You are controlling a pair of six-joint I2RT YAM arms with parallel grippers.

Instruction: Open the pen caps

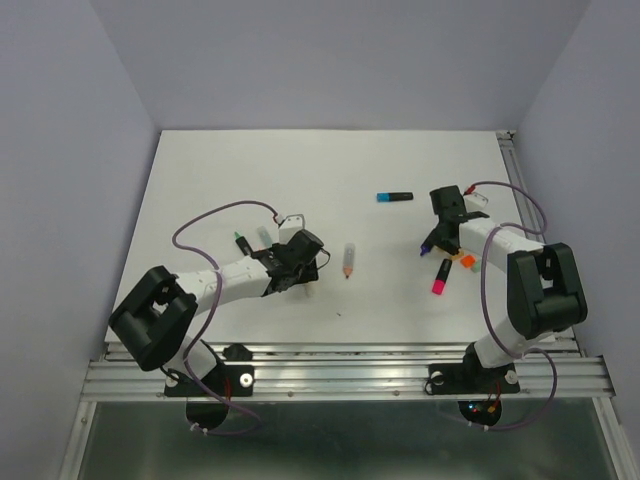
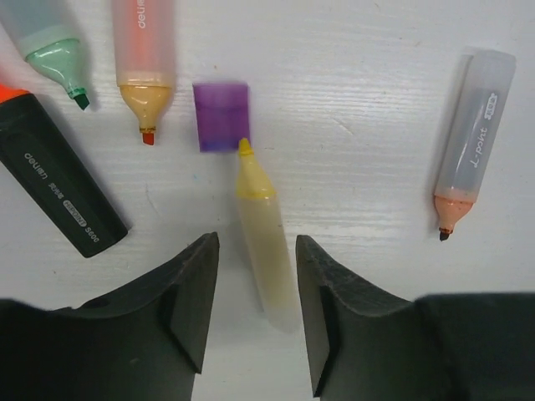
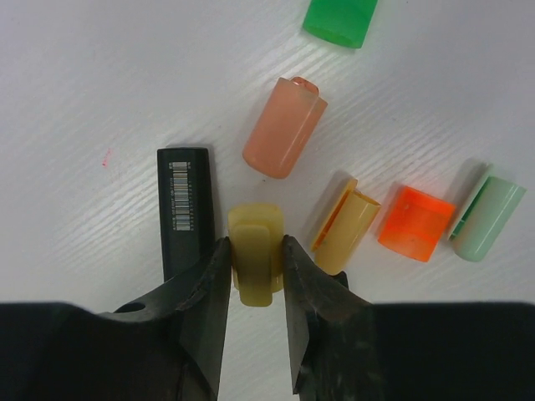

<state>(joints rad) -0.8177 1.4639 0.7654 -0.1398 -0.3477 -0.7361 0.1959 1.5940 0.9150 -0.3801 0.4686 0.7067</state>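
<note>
- Caps lie loose on the table (image 3: 84, 75) ahead of the right end effector (image 3: 254, 244): a salmon cap (image 3: 284, 127), a pale-orange cap (image 3: 347, 230), an orange cap (image 3: 415, 223), a mint cap (image 3: 489, 219) and a green cap (image 3: 338, 18) at the view's top edge.
- The right end effector is clenched on a yellow cap (image 3: 253, 224), pinched between both fingers.
- A black highlighter body (image 3: 185, 209) lies just beside that cap.
- The left end effector (image 2: 256, 242) is released, its jaws standing apart on either side of an uncapped yellow highlighter (image 2: 266, 259) lying flat on the table.
- A purple cap (image 2: 221, 115) sits right at that highlighter's tip.
- Near it lie 3 more uncapped highlighters, a mint highlighter (image 2: 54, 50), an orange highlighter (image 2: 144, 58) and a salmon highlighter.
</note>
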